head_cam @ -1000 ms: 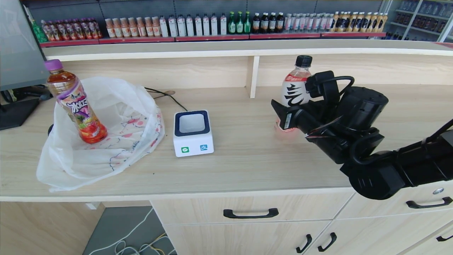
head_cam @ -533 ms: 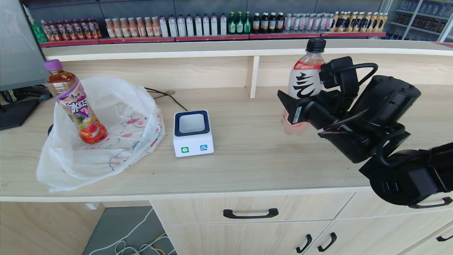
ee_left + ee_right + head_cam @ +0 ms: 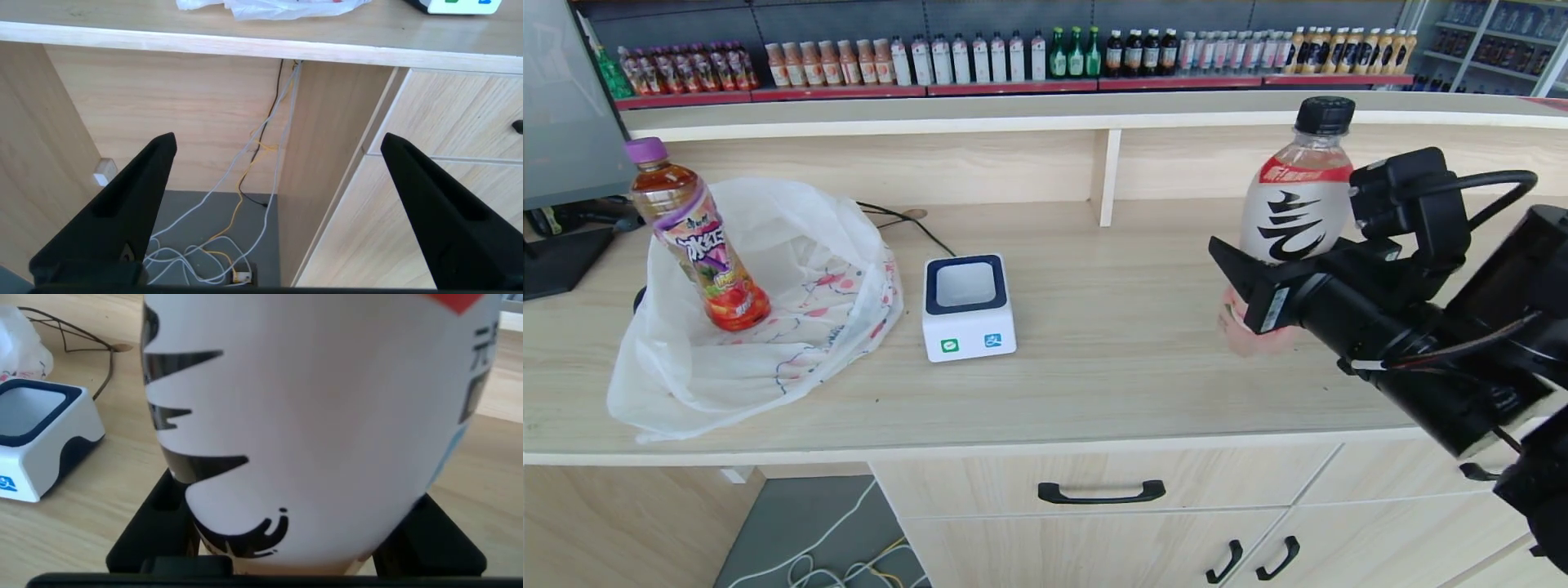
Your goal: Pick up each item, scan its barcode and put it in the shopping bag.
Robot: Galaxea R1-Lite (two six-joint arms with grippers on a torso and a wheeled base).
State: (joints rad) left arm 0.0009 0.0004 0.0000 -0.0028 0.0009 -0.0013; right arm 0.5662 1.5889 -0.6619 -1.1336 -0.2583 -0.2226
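This is a shop checkout: a long pale wooden counter (image 3: 1094,392) runs across the frame, with rows of drinks on the shelves (image 3: 1013,57) along the top behind it. At the left of the head view, a white shopping bag (image 3: 841,245) lies slumped open on the counter, and a purple-capped tea bottle (image 3: 698,245) stands upright on its plastic. Just right of the bag, near the middle, sits the small white scanner (image 3: 968,306), its dark-rimmed window facing up.

At the right, the right gripper (image 3: 1262,306) is clamped around the lower body of a black-capped bottle with a white label (image 3: 1294,212). It holds the bottle upright and, as far as I can judge, clear of the counter, well apart from the scanner. One black finger crosses the bottle's near side; the other is behind it.

So I'd say the pick-up of this item is done and the scan is the step in hand. The next move calls for carrying the bottle leftward over the scanner and turning it until its barcode faces the window. I can't make out where the barcode sits. After that comes the bag.

The left gripper (image 3: 278,147) hangs below the counter's edge, its fingers spread wide with nothing between them.
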